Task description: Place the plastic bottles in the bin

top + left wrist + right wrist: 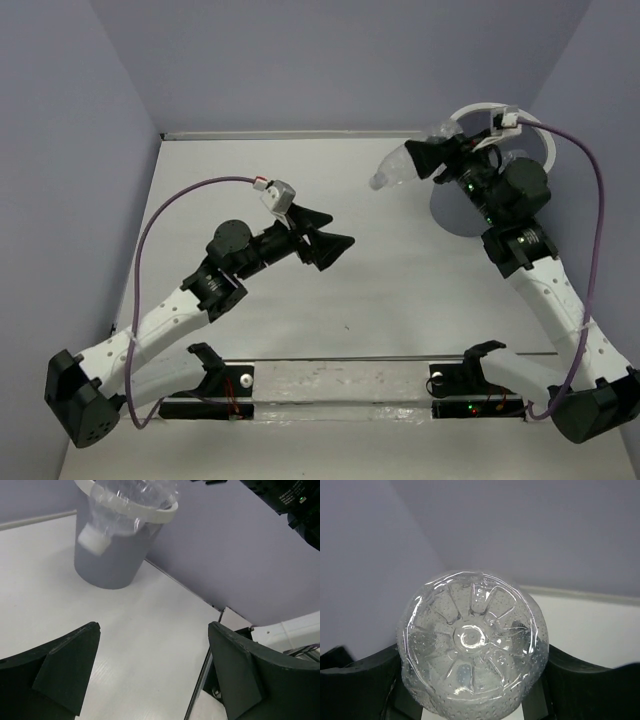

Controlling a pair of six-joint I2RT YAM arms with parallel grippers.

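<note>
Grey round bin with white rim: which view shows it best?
The left wrist view: the round grey bin shows its wall and rim, a clear plastic bottle partly before it. Top external: the right arm covers most. Right wrist: none.

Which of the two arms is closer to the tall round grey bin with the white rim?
Right. The right gripper holds a clear plastic bottle just beside the bin; the left gripper hangs open over the middle of the table, well away.

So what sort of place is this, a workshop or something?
Most likely a robot test booth in a lab: a white table boxed in by plain lilac panels, a left arm and right arm bolted at its near edge, the right gripper holding a clear bottle near a grey bin.
</note>
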